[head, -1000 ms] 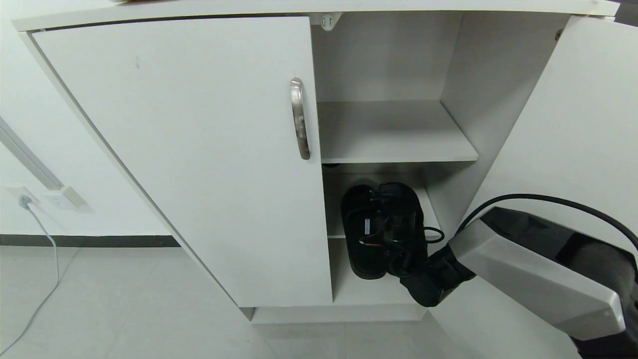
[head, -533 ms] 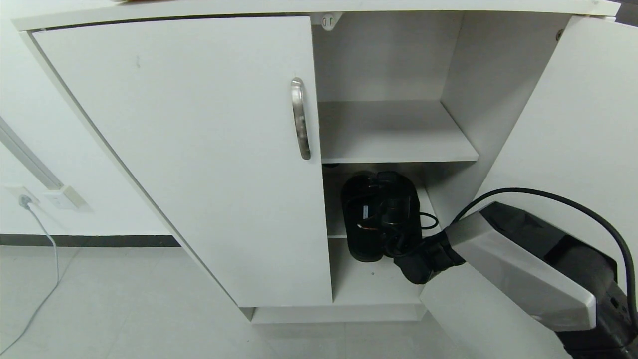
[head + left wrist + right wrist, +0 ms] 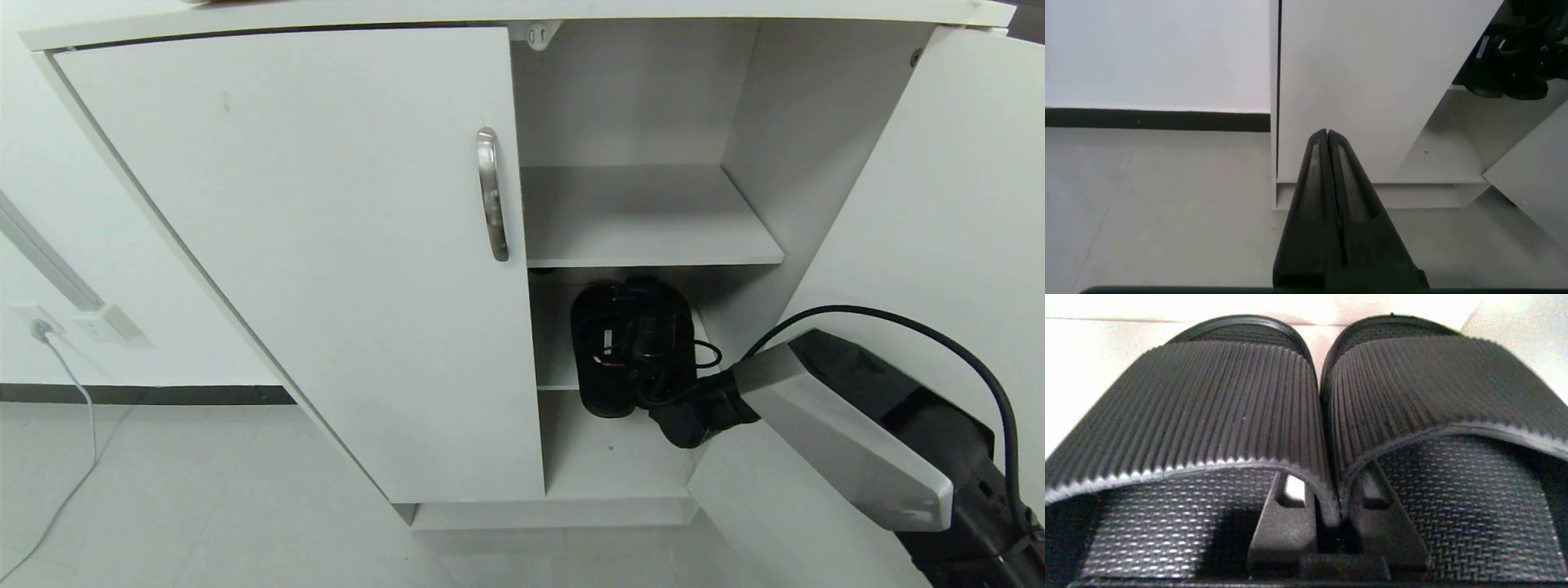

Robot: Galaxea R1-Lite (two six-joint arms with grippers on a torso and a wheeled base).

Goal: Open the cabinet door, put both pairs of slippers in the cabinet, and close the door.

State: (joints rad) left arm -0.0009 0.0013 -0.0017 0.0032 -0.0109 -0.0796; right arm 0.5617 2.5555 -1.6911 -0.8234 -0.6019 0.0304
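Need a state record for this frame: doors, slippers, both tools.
left side: white left door with metal bar handle, closed
right side: white right door, swung open
load: pair of black ribbed rubber slippers, inside the open side, below the white upper shelf
right arm: right tool shut on the slippers' adjoining side walls
left arm: left tool shut, empty, facing the cabinet's base

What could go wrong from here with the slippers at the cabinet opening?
The right gripper pinches only the adjoining strap edges of the black slippers; one might slip free. Their near end overlaps the front edge of the lower shelf, so they could snag or end up overhanging, blocking the open door.
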